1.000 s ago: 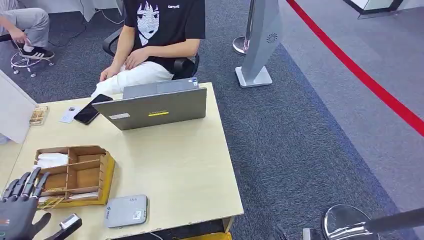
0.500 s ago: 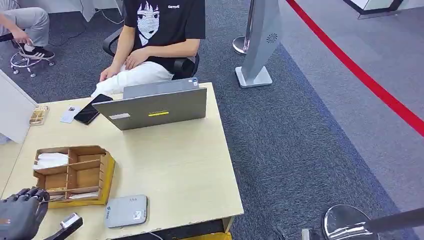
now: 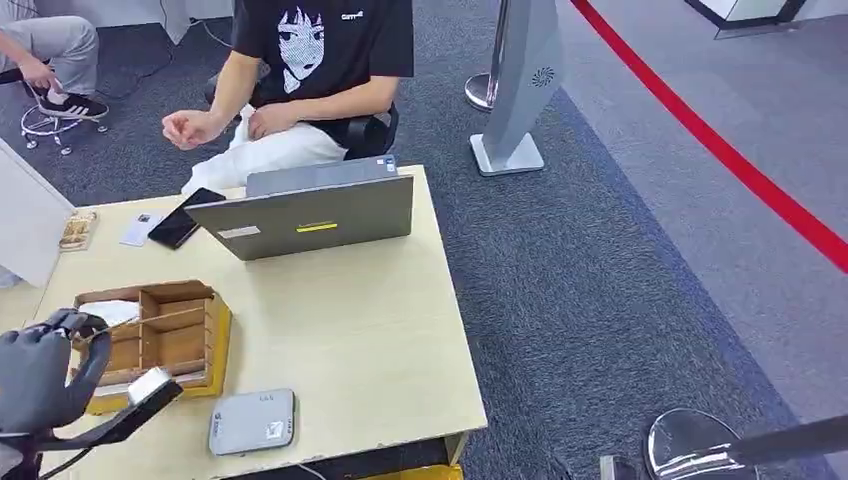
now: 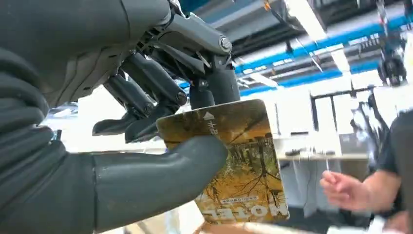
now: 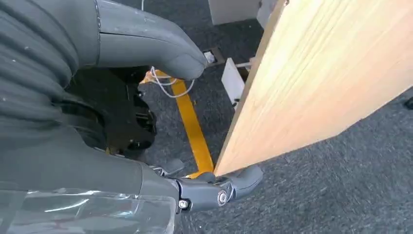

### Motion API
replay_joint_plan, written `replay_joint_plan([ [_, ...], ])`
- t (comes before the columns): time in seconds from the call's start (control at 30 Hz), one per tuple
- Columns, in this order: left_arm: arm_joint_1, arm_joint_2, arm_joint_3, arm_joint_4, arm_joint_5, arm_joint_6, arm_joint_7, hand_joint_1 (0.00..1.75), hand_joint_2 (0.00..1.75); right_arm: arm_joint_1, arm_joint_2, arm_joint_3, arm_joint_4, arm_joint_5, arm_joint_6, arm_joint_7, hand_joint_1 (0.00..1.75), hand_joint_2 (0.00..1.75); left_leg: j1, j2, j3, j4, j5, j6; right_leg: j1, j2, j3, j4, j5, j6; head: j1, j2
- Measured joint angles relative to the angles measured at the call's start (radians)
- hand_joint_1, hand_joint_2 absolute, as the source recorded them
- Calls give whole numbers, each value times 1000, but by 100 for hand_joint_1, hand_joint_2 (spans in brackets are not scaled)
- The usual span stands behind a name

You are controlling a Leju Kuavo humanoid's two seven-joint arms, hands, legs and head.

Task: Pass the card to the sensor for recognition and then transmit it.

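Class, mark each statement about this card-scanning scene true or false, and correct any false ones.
1. The left hand holds the card. True.
2. The grey sensor box sits inside the wooden organizer. False: it lies on the table, beside the organizer.
3. A dark phone lies left of the laptop. True.
4. The right hand holds a card. False: it hangs beside the table's edge, holding no card.

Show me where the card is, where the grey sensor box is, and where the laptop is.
card (image 4: 246, 170): left wrist view, on its yellow printed face below the thumb.
grey sensor box (image 3: 252, 421): head view, middle of its top.
laptop (image 3: 315, 218): head view, back of its open lid.
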Motion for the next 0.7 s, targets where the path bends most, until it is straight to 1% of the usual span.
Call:
replay_joint_plan([
  [0.07, -52, -6, -22, -46, -28, -40, 39, 175, 175, -6, 0, -1, 7, 23, 1, -7, 0, 175, 0, 0, 0, 0, 1, 0, 0, 0, 0, 0, 1, 1, 1, 0],
  [0.13, -109, -7, -40, -65, -50, -87, 79, 175, 175, -15, 0, -1, 15, 42, 6, -10, 0, 175, 0, -1, 0, 0, 1, 0, 0, 0, 0, 0, 1, 0, 0, 0],
  [0.2, -173, -7, -49, -64, -64, -130, 119, 175, 175, -24, 0, -2, 20, 63, 14, -7, 0, 175, 0, 0, 0, 0, 1, -1, 0, 0, 0, 0, 1, 0, 0, 0],
  [0.3, -242, -7, -52, -51, -74, -166, 150, 175, 175, -26, 0, -5, 27, 84, 24, -5, 0, 175, 0, 0, 0, 0, 2, -1, 0, 0, 0, 0, 1, 0, 0, 0],
  [0.37, -288, -5, -53, -20, -87, -196, 179, 175, 175, -30, 0, -9, 32, 108, 33, -3, 0, 175, 0, -1, 0, 0, 2, -1, 0, 0, 0, 1, 1, 0, 0, 0],
  [0.53, -353, 0, -52, 61, -99, -216, 200, 175, 175, -35, 0, -20, 46, 134, 45, 1, 0, 175, 0, -1, -1, 0, 2, -1, 0, 0, 0, 1, 1, 0, 0, 0],
  [0.7, -363, -2, -49, 120, -110, -218, 210, 175, 175, -39, 0, -28, 61, 145, 57, -2, 0, 175, 0, -1, -1, 0, 2, -1, 0, 0, 0, 1, 1, 0, 0, 0],
])
